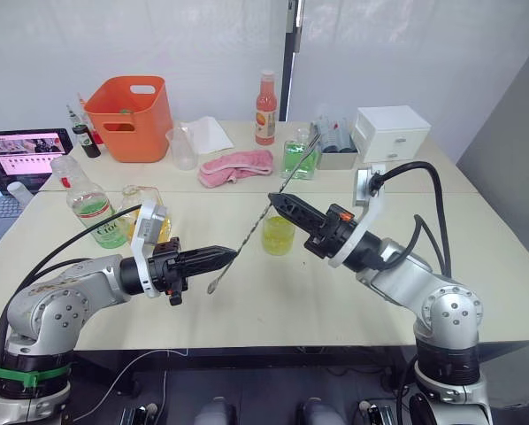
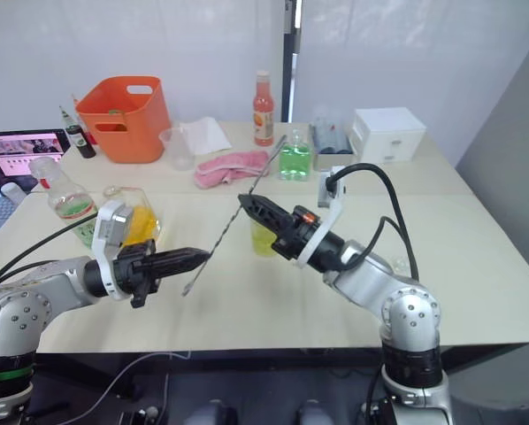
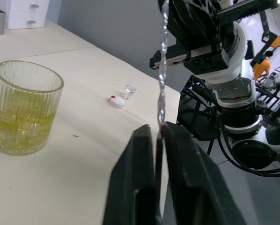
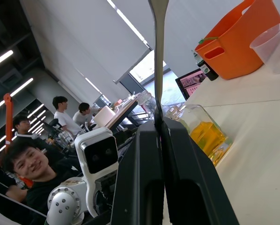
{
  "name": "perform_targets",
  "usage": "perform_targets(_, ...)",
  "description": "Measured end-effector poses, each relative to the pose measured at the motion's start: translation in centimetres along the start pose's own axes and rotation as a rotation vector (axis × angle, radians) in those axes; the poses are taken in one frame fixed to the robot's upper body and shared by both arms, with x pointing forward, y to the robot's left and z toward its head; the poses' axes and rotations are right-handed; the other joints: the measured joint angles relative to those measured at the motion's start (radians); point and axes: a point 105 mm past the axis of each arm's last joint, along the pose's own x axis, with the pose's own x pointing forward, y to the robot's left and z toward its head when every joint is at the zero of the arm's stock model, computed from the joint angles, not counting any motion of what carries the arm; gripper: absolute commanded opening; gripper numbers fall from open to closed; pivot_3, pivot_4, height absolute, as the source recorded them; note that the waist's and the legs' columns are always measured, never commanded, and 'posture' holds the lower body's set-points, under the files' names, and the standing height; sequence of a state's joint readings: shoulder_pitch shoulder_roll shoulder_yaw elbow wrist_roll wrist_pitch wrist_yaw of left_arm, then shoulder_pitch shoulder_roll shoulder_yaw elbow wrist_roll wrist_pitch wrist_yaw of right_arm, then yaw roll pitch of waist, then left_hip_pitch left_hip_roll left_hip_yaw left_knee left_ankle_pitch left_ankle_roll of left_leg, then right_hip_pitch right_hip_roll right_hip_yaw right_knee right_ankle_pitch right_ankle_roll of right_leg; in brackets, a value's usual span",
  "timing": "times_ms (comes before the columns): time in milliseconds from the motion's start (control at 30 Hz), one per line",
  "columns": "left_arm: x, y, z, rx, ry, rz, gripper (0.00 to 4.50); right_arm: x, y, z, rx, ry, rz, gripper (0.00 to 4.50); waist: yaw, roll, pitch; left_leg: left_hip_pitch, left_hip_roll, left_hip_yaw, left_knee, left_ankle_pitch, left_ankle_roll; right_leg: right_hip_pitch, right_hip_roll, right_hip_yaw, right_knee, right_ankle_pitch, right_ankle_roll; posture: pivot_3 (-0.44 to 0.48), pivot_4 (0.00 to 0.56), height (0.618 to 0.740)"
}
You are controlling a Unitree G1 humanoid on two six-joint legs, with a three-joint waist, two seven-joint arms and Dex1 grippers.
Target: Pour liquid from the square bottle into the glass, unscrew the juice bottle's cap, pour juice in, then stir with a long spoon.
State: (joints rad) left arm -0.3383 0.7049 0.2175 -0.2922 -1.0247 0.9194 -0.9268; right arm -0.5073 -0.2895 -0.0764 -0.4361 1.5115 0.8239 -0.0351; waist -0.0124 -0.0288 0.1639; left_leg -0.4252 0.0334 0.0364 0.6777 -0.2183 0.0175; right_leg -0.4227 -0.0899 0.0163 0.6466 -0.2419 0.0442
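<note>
Both grippers are pinching the long spoon (image 1: 263, 212): left gripper (image 1: 232, 255) low on the stem near the bowl, right gripper (image 1: 273, 200) mid-stem. It hangs tilted over the table, near the glass (image 1: 278, 235). Thin, stiff, slick metal, so I'd grip the twisted stem.

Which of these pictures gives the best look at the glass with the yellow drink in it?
The left wrist view: the glass is near and unblocked, with ribbed sides and yellow drink in its lower half. In the left eye view it is small, beside the right end effector. In the right eye view that end effector partly covers it.
</note>
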Motion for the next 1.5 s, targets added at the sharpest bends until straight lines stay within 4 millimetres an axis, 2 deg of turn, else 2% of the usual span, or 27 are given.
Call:
perform_targets(233, -0.2, 0.6, 0.1, 0.053, 0.005, 0.048, 3.98, -0.2, -0.9, 0.6, -0.047, -0.019, -0.059, 0.00, 0.000, 0.000, 0.000, 0.000, 0.000, 0.000, 0.000, 0.000, 0.000, 0.000, 0.000, 0.000, 0.000, 0.000, 0.000, 0.000, 0.150, 0.715)
perform_targets(300, -0.4, 1.2, 0.1, 0.103, 0.013, 0.091, 4.45, 0.0, -1.2, 1.7, -0.099, -0.027, -0.078, 0.00, 0.000, 0.000, 0.000, 0.000, 0.000, 0.001, 0.000, 0.000, 0.000, 0.000, 0.000, 0.000, 0.000, 0.000, 0.000, 0.000, 0.150, 0.715)
perform_targets(433, -0.8, 2.3, -0.7, 0.193, 0.049, 0.175, 4.45, 0.1, -1.0, 4.7, -0.211, -0.061, -0.086, 0.00, 0.000, 0.000, 0.000, -0.001, 0.000, 0.003, -0.001, 0.000, 0.000, -0.001, 0.000, 0.000, -0.001, 0.000, 0.000, 0.000, 0.150, 0.715)
perform_targets(567, -0.7, 2.7, -0.7, 0.283, 0.052, 0.214, 4.45, 0.8, -0.4, 7.8, -0.381, -0.070, -0.096, 0.00, 0.001, 0.001, 0.001, -0.001, 0.000, 0.005, -0.001, 0.000, 0.000, -0.001, 0.000, 0.000, -0.002, 0.000, 0.000, 0.000, 0.150, 0.715)
perform_targets(733, -0.2, 3.2, -0.9, 0.368, 0.002, 0.266, 4.45, 1.6, -1.4, 9.9, -0.543, -0.075, -0.161, 0.00, 0.001, 0.001, 0.001, -0.002, 0.000, 0.008, -0.002, 0.000, 0.000, -0.001, -0.001, 0.000, -0.003, 0.000, 0.000, 0.000, 0.150, 0.715)
perform_targets(1033, -0.1, 2.7, -0.3, 0.419, -0.067, 0.264, 4.45, 3.0, -4.4, 8.5, -0.658, 0.014, -0.229, 0.00, 0.000, 0.001, 0.001, -0.005, 0.000, 0.007, -0.001, 0.000, 0.000, -0.003, -0.001, -0.001, -0.002, 0.000, 0.000, 0.000, 0.150, 0.715)
perform_targets(1367, -0.8, 2.4, -0.4, 0.419, -0.037, 0.261, 4.45, 5.0, -4.8, 7.5, -0.693, 0.055, -0.187, 0.00, -0.001, 0.001, 0.001, -0.004, 0.000, 0.007, -0.001, 0.000, 0.000, -0.003, -0.001, -0.001, -0.002, 0.000, 0.000, 0.000, 0.150, 0.715)
perform_targets(1500, -0.9, 2.5, -0.6, 0.416, -0.031, 0.263, 4.45, 5.5, -6.2, 6.2, -0.727, 0.118, -0.201, 0.00, 0.000, 0.001, 0.001, -0.004, 0.000, 0.007, -0.001, 0.000, 0.000, -0.003, -0.001, -0.001, -0.002, 0.000, 0.000, 0.000, 0.150, 0.715)
